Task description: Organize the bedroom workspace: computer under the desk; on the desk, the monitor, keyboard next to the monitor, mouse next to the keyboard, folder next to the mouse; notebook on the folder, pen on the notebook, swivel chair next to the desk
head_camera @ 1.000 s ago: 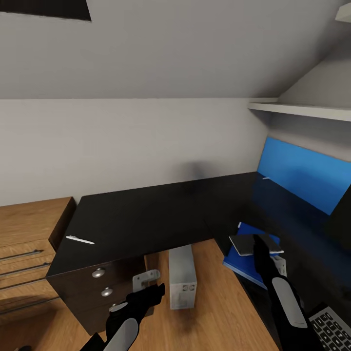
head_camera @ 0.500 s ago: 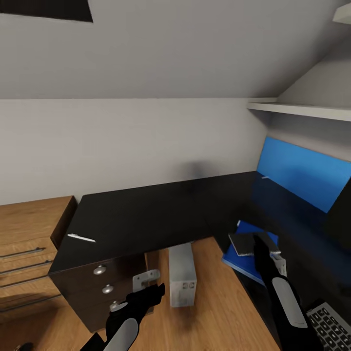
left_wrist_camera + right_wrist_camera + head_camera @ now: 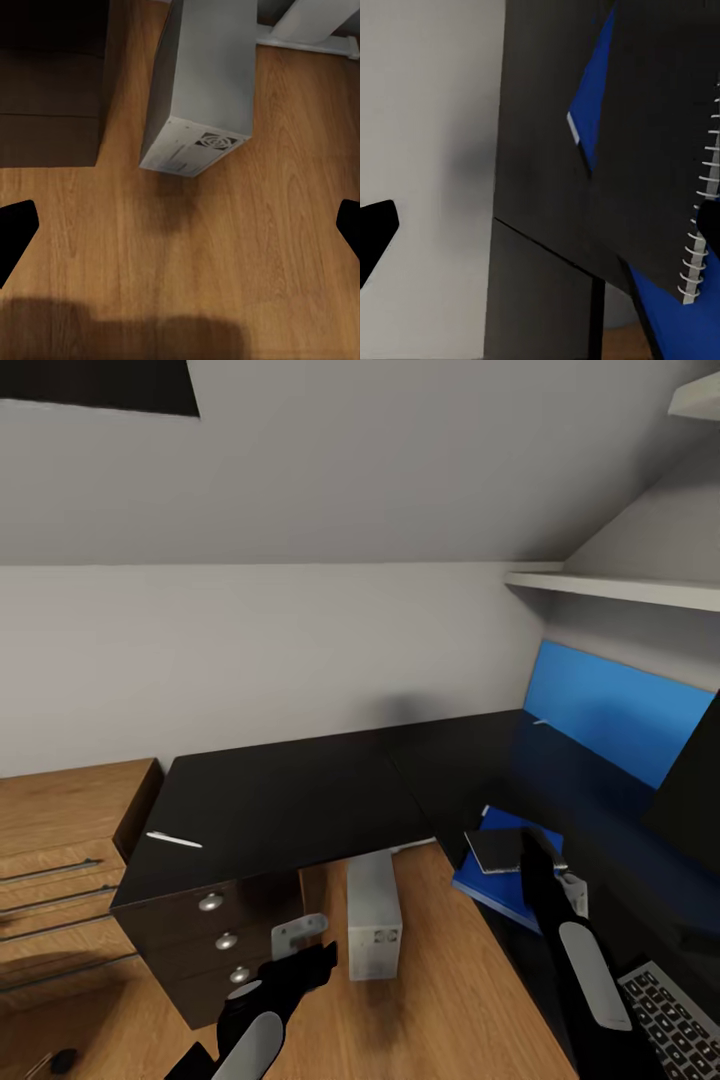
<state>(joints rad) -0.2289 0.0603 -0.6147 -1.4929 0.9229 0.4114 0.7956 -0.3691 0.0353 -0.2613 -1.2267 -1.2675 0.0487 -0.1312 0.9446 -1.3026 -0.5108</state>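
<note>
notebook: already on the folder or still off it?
On it. In the head view the notebook lies flat on the blue folder at the desk edge; the right wrist view shows its spiral binding over blue.

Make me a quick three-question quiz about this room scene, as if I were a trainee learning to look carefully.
1. True or false: the pen lies on top of the notebook.
2. What does the notebook rest on? A) the keyboard B) the folder C) the bare floor
3. Fill in: the computer stands on the wooden floor under the ____.

Key
1. False: the pen lies alone at the far left end of the desk, far from the notebook.
2. B: blue shows around the notebook's edges.
3. Desk.
</note>
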